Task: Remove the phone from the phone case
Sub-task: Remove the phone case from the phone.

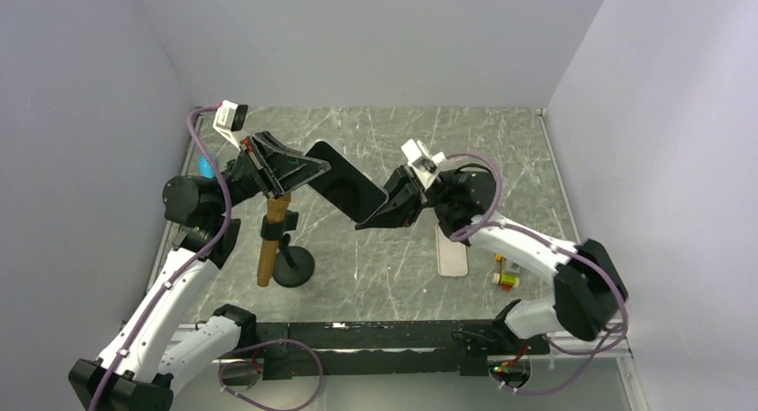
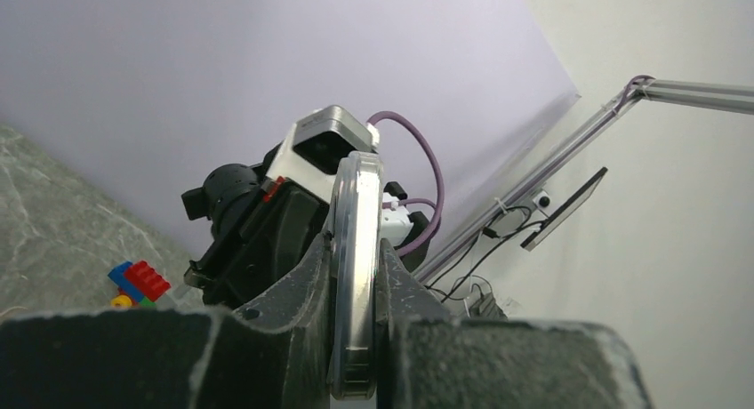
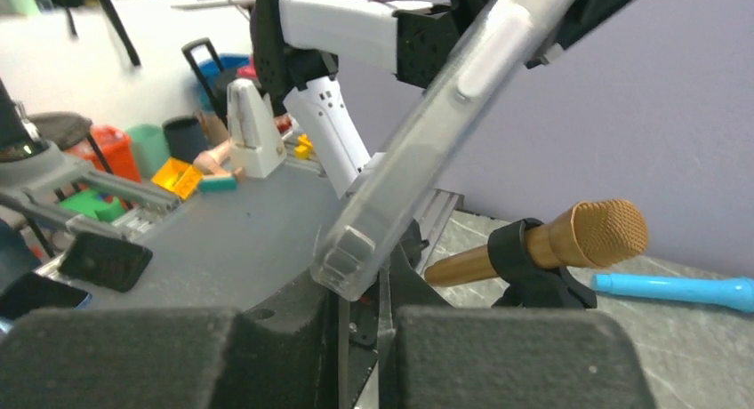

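The black phone [image 1: 344,186] in its clear case is held in the air between both arms, above the middle of the table. My left gripper [image 1: 315,171] is shut on its left end. In the left wrist view the phone's silver edge [image 2: 357,249] stands edge-on between the jaws of that gripper [image 2: 356,338]. My right gripper [image 1: 377,216] is shut at the phone's right end. In the right wrist view the clear case [image 3: 427,133] runs up and to the right, and its lower corner sits at the closed jaws of that gripper [image 3: 360,329].
A gold microphone [image 1: 268,241] on a black round stand stands below the phone; it also shows in the right wrist view [image 3: 569,236]. A blue marker [image 3: 676,292] lies at the far left. A white flat piece [image 1: 451,250] and toy bricks [image 1: 508,275] lie at the right.
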Robot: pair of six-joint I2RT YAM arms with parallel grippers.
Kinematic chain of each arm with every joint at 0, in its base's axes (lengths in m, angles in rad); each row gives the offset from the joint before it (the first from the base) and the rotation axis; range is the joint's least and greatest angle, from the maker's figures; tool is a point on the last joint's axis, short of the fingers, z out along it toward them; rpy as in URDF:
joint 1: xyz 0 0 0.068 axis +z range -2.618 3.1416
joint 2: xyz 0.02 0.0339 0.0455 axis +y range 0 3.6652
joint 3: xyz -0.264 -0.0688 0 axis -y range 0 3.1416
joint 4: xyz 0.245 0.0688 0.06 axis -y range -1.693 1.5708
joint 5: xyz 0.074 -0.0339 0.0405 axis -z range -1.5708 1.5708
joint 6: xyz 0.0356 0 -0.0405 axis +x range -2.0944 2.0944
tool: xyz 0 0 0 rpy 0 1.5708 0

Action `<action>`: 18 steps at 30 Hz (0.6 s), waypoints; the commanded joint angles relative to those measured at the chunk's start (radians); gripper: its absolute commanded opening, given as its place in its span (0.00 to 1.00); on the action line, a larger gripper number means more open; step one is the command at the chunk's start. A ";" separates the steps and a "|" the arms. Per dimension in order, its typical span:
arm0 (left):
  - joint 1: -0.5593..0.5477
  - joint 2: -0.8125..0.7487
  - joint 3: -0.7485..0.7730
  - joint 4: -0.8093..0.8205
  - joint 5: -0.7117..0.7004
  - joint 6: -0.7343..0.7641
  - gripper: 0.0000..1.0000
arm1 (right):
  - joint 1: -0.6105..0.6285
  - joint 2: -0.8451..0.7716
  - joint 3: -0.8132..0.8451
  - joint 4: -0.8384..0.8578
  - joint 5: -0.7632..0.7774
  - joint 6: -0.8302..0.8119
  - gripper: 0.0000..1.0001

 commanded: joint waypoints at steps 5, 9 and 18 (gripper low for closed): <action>-0.074 -0.018 -0.002 0.023 0.195 -0.163 0.00 | -0.106 0.299 0.074 0.430 0.284 0.512 0.00; -0.077 -0.029 -0.012 0.013 0.189 -0.155 0.00 | -0.122 0.300 0.094 0.270 0.296 0.452 0.00; -0.077 -0.054 0.032 -0.244 0.049 0.104 0.00 | -0.121 0.033 -0.025 -0.340 0.473 0.202 0.31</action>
